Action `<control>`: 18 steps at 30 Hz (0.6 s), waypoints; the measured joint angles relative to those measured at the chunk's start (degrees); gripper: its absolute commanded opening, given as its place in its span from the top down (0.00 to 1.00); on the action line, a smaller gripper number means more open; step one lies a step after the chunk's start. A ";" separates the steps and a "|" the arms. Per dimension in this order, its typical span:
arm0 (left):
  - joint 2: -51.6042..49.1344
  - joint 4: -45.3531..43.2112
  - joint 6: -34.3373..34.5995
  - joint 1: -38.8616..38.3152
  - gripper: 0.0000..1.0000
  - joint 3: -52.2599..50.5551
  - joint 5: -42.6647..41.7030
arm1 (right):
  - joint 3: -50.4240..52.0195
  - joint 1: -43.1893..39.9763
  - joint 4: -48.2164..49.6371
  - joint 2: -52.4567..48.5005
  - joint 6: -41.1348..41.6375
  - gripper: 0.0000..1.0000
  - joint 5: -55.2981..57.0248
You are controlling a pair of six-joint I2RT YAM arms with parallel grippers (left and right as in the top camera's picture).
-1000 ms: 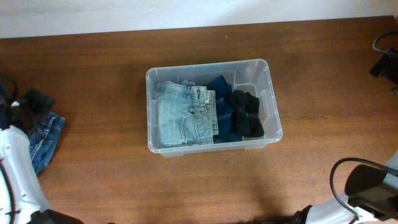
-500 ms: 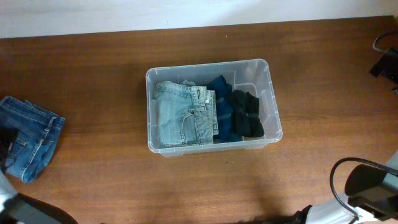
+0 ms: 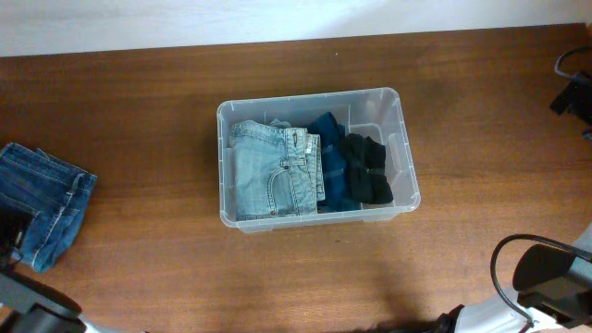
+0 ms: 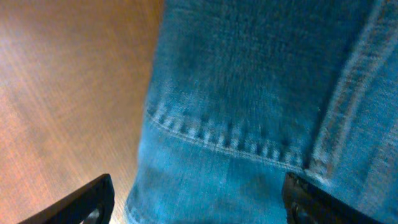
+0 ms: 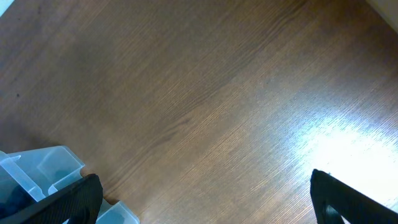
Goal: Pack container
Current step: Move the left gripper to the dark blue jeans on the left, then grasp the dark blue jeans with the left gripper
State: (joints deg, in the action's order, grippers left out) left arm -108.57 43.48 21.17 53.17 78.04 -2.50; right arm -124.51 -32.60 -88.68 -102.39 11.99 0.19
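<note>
Left gripper (image 4: pixel 199 204): hanging wide open, gripping nothing, over loose jeans (image 3: pixel 42 215); sitting farther left than a second ago, leaving them uncovered well left of container (image 3: pixel 310 96).

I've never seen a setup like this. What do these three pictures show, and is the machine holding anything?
This is a robot with two arms at a wooden table. One picture looks down from a fixed camera above; the other two come from a camera on each wrist, so the dark tips at their bottom corners are that arm's own fingers. On the table stands a clear plastic container holding folded light jeans, a dark blue garment and a black garment. A second pair of jeans lies loose near the left edge. The left end effector hangs open just above those jeans; the right end effector is open over bare wood. Nothing is held.
</note>
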 measured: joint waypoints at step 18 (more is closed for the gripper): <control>-4.33 -6.45 -5.18 0.02 0.01 -0.17 -2.01 | 0.00 0.00 0.00 0.00 0.00 0.01 0.02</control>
State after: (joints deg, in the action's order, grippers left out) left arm -112.90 37.04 15.99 53.19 77.87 -4.51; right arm -124.51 -32.60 -88.68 -102.39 11.99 0.21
